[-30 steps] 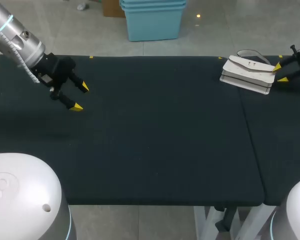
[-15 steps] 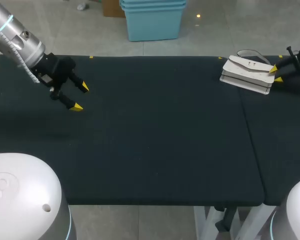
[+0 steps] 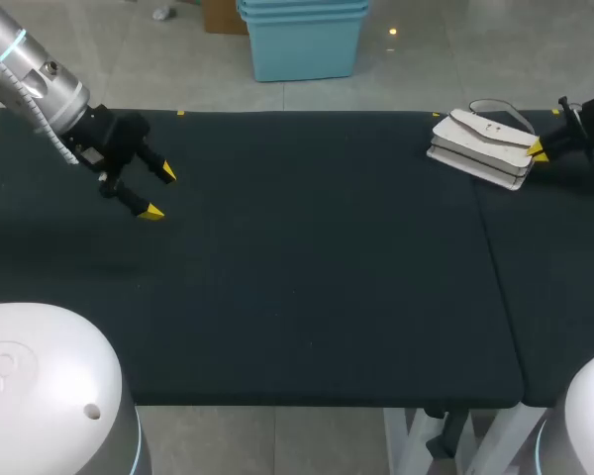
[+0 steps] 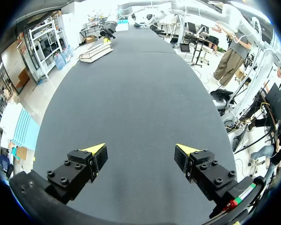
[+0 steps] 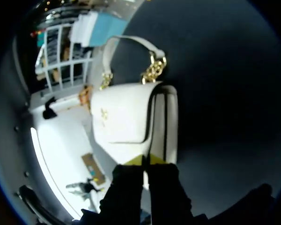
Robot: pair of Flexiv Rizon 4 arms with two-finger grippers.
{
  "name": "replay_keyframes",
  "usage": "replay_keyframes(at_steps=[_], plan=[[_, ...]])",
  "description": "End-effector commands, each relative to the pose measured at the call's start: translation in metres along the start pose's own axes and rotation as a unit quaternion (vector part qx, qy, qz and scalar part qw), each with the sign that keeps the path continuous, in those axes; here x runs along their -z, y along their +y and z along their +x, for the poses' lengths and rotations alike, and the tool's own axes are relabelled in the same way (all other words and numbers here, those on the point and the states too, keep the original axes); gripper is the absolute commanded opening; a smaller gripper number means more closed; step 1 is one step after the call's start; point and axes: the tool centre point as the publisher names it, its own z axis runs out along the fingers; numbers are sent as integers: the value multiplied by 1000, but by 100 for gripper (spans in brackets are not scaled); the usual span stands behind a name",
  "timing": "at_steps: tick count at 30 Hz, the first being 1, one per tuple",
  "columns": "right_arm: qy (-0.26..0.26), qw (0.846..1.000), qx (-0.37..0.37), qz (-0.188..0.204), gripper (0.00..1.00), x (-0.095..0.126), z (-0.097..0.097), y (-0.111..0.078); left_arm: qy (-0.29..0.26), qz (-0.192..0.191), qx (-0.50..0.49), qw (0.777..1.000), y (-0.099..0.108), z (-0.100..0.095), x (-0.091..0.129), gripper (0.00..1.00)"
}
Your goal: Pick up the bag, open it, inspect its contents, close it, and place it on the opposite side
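Lying near the far right corner of the desk [image 3: 317,267], the white bag [image 3: 480,148] rests flap side up, its strap [image 5: 152,68] with gold chain links curling beyond it. The right tool [image 5: 145,160] pinches the end of the bag, fingers drawn nearly together. The left tool [image 3: 158,192] hangs over the desk's left side, well apart from the bag, fingers spread wide.
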Motion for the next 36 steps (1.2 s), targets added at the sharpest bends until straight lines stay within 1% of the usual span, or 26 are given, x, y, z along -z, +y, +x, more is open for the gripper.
replay_keyframes(at_steps=[1,7,9,14,23,31,36], plan=[[9,999,22,41,0,-4,3,1,-1,1,0,1000,1,0,-1,100],[6,996,54,77,0,-14,8,-11,-1,1,0,1000,1,0,-1,100],[-1,995,61,80,0,-17,9,-14,-1,1,0,1000,1,0,-1,100],[2,991,81,107,0,-22,13,-20,-1,1,0,1000,1,0,-1,100],[-6,986,105,129,0,-32,20,-33,-1,1,0,1000,1,0,-1,100],[-4,982,121,145,0,-42,29,-53,-1,1,0,1000,1,0,-1,100],[-10,981,133,140,0,-51,34,-69,-1,1,0,1000,1,0,-1,100]])
